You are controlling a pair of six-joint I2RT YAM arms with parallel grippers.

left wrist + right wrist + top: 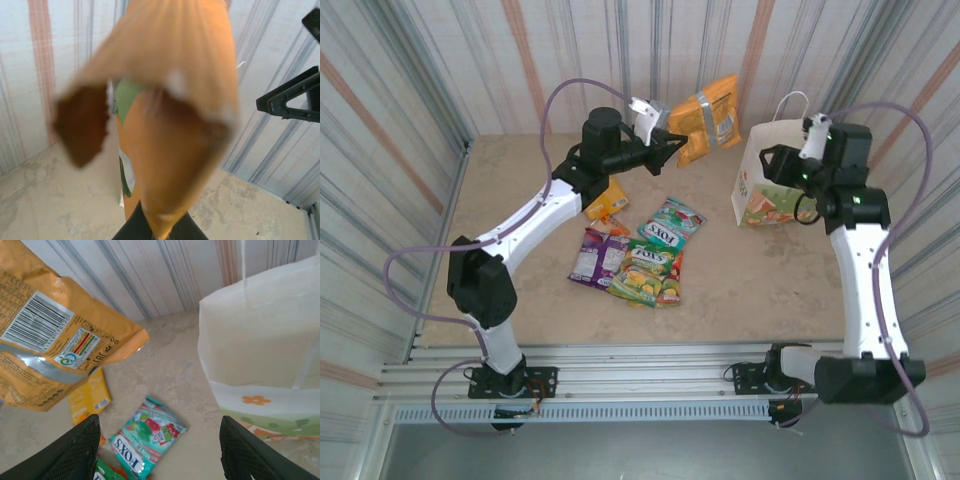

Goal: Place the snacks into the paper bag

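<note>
The gold-orange twin pack hangs in the air at the far side, pinched at one edge by your left gripper, which is clenched on it. It looks light, floppy and slick, so expect swing; a sealed edge is probably the safest hold. The paper bag stands just right of it, thin-walled and likely easy to tip. Your right gripper hovers beside the bag, jaws spread and empty. The FOX'S packets lie nearer you on the table.
</note>
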